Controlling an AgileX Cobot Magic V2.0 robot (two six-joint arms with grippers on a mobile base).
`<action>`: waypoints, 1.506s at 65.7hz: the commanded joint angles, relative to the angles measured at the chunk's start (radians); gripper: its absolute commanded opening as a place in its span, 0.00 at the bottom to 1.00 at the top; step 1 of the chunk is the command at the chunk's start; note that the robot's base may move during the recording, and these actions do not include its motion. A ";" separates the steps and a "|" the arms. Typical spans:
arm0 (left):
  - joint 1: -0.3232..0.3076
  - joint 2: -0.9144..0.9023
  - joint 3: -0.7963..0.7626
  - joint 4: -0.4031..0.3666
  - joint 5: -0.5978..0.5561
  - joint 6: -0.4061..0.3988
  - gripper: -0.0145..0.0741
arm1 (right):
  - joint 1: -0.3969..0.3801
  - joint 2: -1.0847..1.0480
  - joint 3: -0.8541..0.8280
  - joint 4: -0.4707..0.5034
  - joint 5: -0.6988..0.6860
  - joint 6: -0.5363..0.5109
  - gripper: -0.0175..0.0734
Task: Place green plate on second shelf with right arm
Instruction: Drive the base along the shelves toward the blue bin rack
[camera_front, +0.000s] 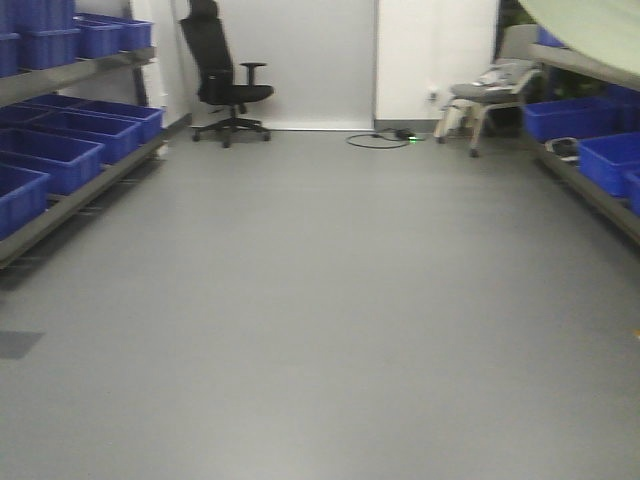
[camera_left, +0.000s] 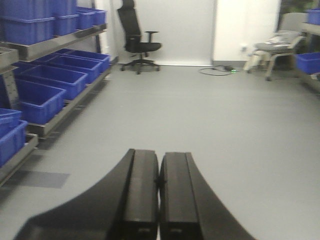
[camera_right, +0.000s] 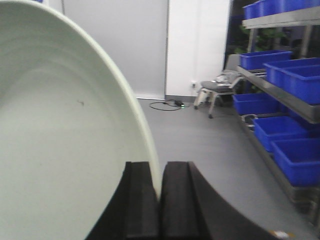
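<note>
- Now your right gripper (camera_right: 160, 197) pinches the green plate (camera_right: 65, 130) by its rim, jaws nearly together on the thin edge, so you carry it aloft near the steel shelves (camera_right: 280, 95) on your right.
- Your left gripper (camera_left: 159, 197) is closed on nothing, its two sides touching.
- Matte, pale mint, smoothly curved: that slim rim may slip, so ease toward the shelves.

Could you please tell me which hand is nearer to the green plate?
Right. The right hand grips the green plate by its rim. The left hand is shut on nothing, facing forward, with no plate in its view.
</note>
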 joint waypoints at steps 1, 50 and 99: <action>0.000 -0.017 0.041 -0.001 -0.088 -0.003 0.31 | -0.008 0.006 -0.033 0.007 -0.116 0.006 0.22; 0.000 -0.017 0.041 -0.001 -0.088 -0.003 0.31 | -0.008 0.006 -0.033 0.007 -0.116 0.006 0.22; 0.000 -0.017 0.041 -0.001 -0.088 -0.003 0.31 | -0.008 0.006 -0.033 0.007 -0.116 0.006 0.22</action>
